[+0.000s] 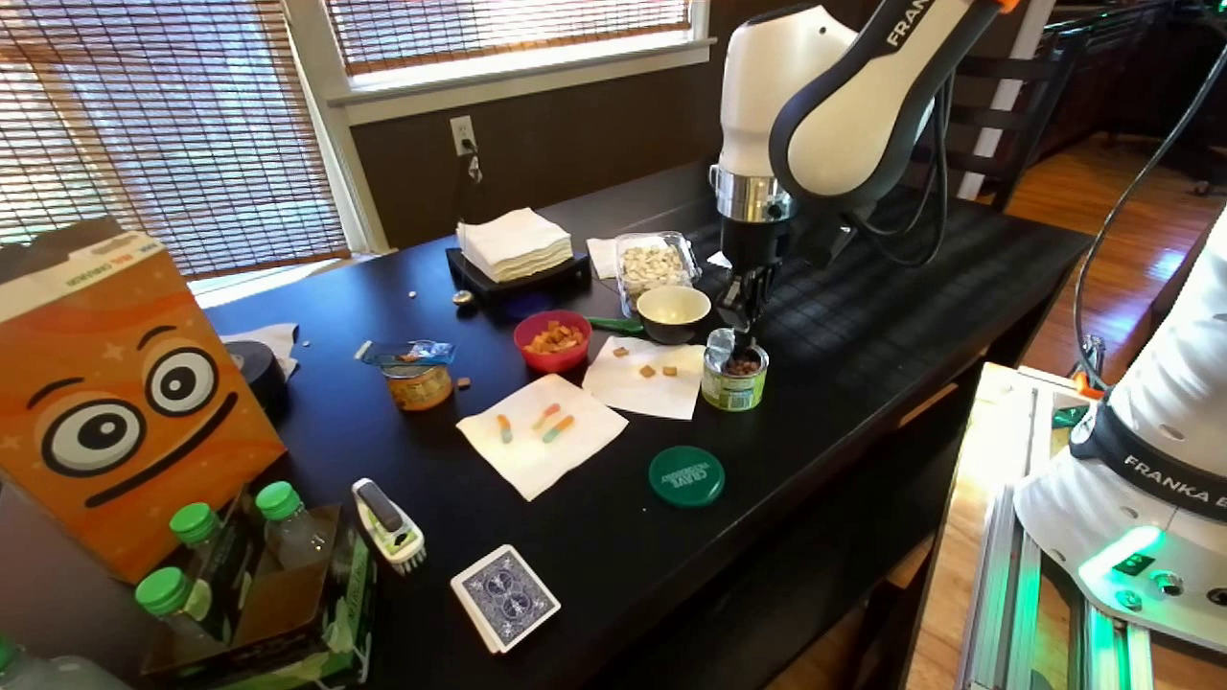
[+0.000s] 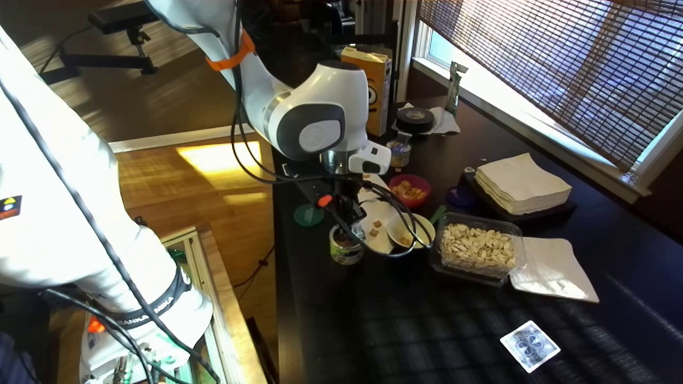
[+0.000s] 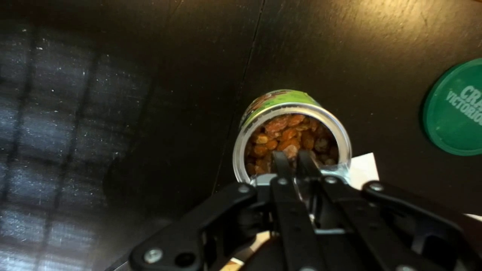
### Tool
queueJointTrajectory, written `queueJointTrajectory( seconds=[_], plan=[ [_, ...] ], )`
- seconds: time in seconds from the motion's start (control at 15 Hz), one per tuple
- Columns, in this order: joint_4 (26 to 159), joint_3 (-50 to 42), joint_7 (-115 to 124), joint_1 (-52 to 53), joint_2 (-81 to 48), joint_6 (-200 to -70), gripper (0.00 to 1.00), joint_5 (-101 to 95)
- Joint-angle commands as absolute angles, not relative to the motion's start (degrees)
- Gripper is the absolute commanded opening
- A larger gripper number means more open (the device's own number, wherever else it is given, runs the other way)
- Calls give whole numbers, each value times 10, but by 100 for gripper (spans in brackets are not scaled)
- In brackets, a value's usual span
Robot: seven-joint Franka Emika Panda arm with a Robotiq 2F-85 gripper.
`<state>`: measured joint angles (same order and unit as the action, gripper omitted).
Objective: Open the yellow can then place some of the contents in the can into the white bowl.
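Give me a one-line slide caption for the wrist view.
The gripper points down at brown nuts inside an opened yellow-green can; a green lid is cropped at right.

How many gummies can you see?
3, all on one napkin: one gummy lies apart, nearer the orange box; a second gummy and a third gummy lie close together. Others could be hidden behind the orange box.

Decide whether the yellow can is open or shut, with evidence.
Open: the wrist view shows brown pieces inside the yellow can, and in an exterior view its silvery lid stands peeled up.
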<state>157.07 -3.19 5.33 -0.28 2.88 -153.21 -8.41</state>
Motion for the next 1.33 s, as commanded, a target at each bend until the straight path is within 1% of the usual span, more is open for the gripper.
queueJointTrajectory(
  seconds=[0.0,0.4,0.67,0.87,1.27],
  plan=[
    [1576,-19,79,-14,90,-1476,3,-103],
    [1577,-5,82,-20,172,-1389,3,-91],
    [1574,-1,79,-25,208,-1366,3,-88],
    [1564,-1,84,-38,204,-1385,3,-98],
    [1501,-3,83,-62,127,-1441,3,-112]
  ],
)
